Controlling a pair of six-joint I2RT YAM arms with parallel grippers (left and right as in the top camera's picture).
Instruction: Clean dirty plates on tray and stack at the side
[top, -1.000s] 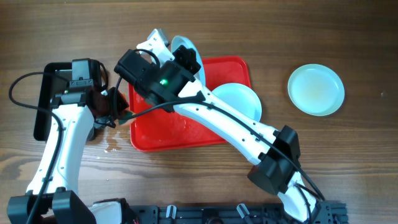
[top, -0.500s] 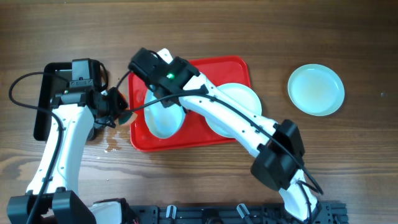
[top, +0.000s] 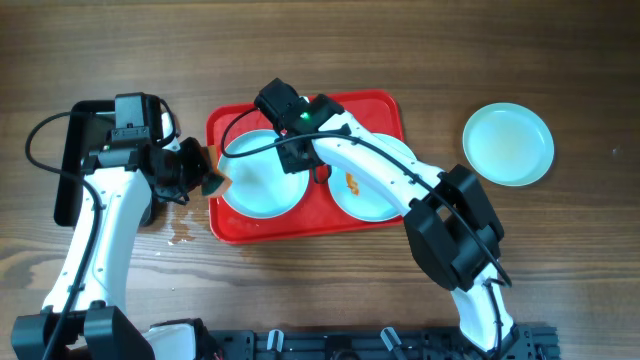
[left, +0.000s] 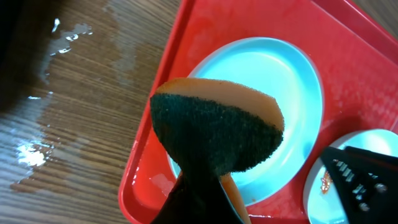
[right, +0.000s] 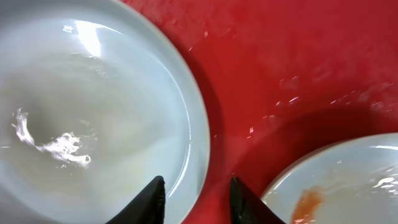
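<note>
1. My left gripper (top: 200, 180) is clamped on a sponge (top: 213, 182) with an orange body and a dark green scouring face (left: 214, 134).
2. The sponge sits at the tray's left edge, just over the left plate's rim. I can't tell whether it touches the plate.
3. My right gripper (top: 312, 168) has its jaws parted and grips nothing. In the right wrist view its fingertips (right: 155, 199) straddle the left plate's right rim, with bare tray under the rest of the gap.
4. The tray (top: 370, 115) is red and wet in spots. It lies mid-desk, long sides parallel to the desk's far edge.
5. The left plate (top: 262, 185) lies flat in the tray's near-left part. It has a wet sheen and looks clean (right: 81, 124).
6. The right plate (top: 375, 200) lies flat in the tray's near-right part, partly under my right arm. It has an orange-red smear (top: 352, 183) near its left rim. A narrow strip of red tray separates the two plates.
7. The third plate (top: 508, 144) is off the tray, on the desk (top: 560, 260) well to the tray's right, lying alone.
8. A black pan (top: 72, 160) sits near the desk's left edge under my left arm. There is a puddle (top: 180, 235) on the desk just off the tray's near-left corner.
</note>
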